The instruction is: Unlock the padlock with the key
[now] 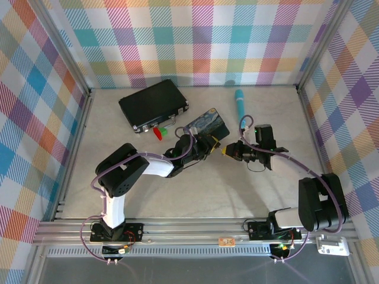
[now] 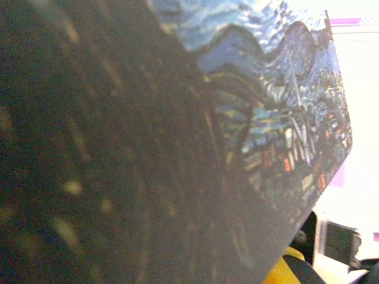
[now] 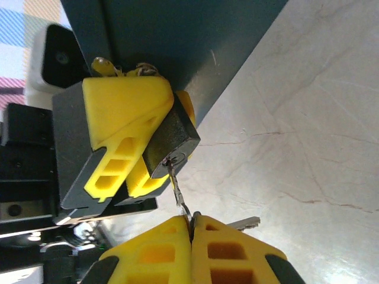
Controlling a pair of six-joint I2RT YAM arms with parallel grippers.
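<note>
The right gripper (image 3: 191, 222) sits at the bottom centre of the right wrist view. Its two yellow fingers are pressed together and pinch the head of the key (image 3: 175, 188) at their seam. The thin silvery blade rises from the fingertips, slightly tilted, and its tip sits in the keyhole on the lower face of the padlock (image 3: 174, 139). A second small key (image 3: 243, 223) sticks out sideways just right of the fingertips, over the pale marbled table (image 3: 308, 118).

The padlock, dark grey and tilted, lies just left of the frame's centre. It is clamped between the yellow fingers of the left gripper (image 3: 155, 142), whose grey and black body fills the left side of the frame. The shackle is hidden behind those fingers. A dark teal panel (image 3: 177, 35) runs across the top of the frame behind them.

In the top external view the left gripper (image 1: 207, 145) and the right gripper (image 1: 228, 151) meet tip to tip near the middle of the table. The starry-night tin (image 1: 207, 122) lies just above the left gripper. In the left wrist view the tin (image 2: 284, 118) looms very close and is partly blurred.

Further toward the upper left lies a closed black case (image 1: 153, 105), with red and green bits (image 1: 159, 131) at its lower edge. A teal pen (image 1: 239, 102) lies upper right of centre, its lower end close to the right gripper in the view.
</note>
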